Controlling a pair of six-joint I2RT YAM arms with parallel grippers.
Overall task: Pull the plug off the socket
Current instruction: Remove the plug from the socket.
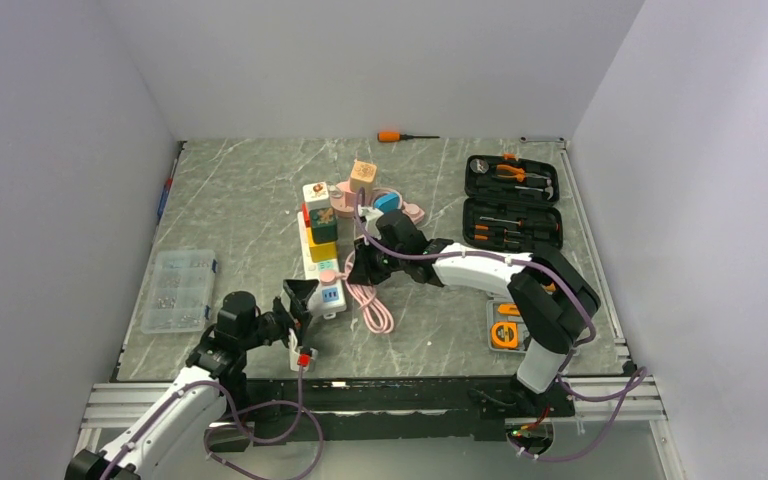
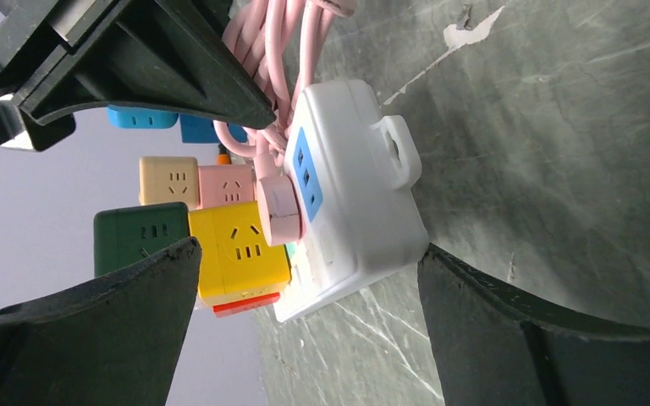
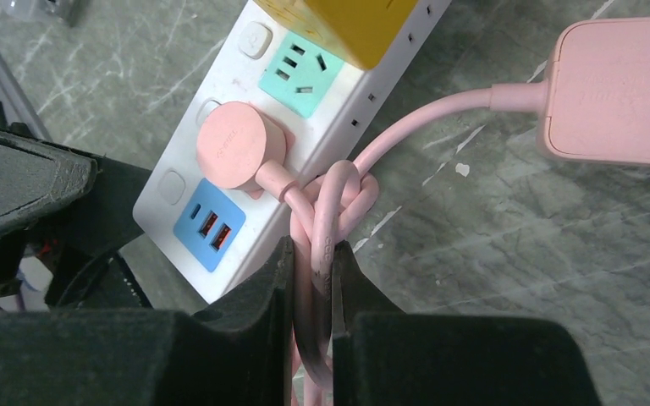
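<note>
My right gripper (image 3: 311,279) is squeezed shut on the pink cord (image 3: 320,216), low in the middle of the right wrist view. The round pink plug (image 3: 230,156) sits in the white power strip (image 3: 220,80), up and left of it. My left gripper (image 2: 309,249) is wide open, with the strip's end between its fingers.

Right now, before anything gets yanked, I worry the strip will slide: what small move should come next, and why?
Probably close the left fingers on the white power strip to brace it. They stand open on either side of its end, while the right fingers are shut on the pink cable beside the pink plug, which is seated in the strip.
</note>
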